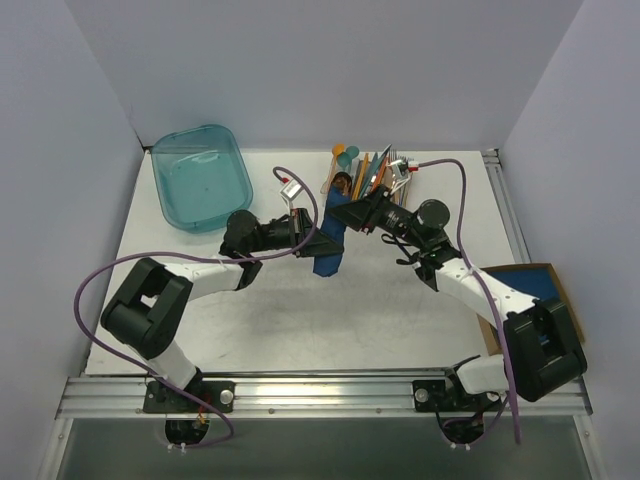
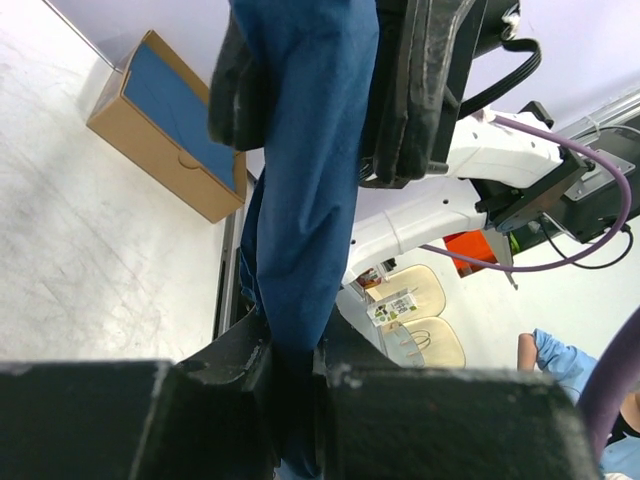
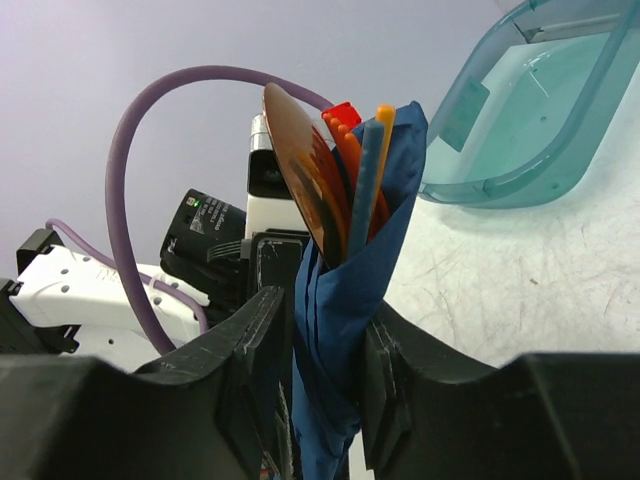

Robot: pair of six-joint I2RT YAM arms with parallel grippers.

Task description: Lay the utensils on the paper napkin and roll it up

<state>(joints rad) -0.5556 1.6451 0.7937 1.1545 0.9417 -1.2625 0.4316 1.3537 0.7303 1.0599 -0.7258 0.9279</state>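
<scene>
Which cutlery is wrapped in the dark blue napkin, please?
The orange spoon and the slim pieces beside it, poking out of the napkin; all other cutlery lies loose in a pile at the table's far edge.

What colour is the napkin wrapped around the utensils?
Dark blue; the paper napkin shows best in the right wrist view.

light: bright, even | shadows: soft | blur: near fingers (image 2: pixel 235 355) (wrist views)

A translucent teal plastic tub (image 1: pixel 205 185) sits at the far left corner of the white table (image 1: pixel 300 320). Loose teal and blue cutlery (image 1: pixel 351 153) lies by the far edge. A blue-topped brown cardboard box (image 1: pixel 535 280) rests at the right edge.
</scene>
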